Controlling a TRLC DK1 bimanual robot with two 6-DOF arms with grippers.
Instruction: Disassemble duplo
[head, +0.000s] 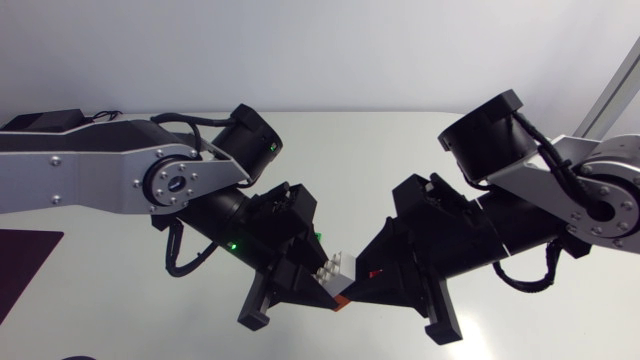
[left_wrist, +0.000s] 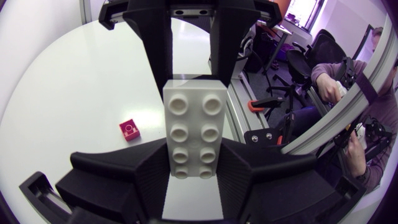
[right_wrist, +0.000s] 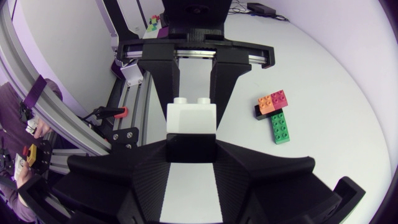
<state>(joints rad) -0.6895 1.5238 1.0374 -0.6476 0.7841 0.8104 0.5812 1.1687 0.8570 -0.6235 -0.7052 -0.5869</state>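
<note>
Bench (head: 400, 140) sits below white duplo brick (left_wrist: 194, 134); L gripper (left_wrist: 194, 171) fingers clamp it, R gripper (right_wrist: 191, 149) fingers clamp the black brick attached to it.

**Head view:** fixed camera above, looking down on the worktop (head: 400, 140), the left arm (head: 90, 170) and the right arm (head: 600, 190).

**Wrist views:** fisheye cameras on the last links, close behind the left gripper (left_wrist: 193, 165) and right gripper (right_wrist: 191, 146), facing each other (opposed axes). All three views share the white brick (left_wrist: 193, 134); each wrist view shows the other arm's gripper.
</note>
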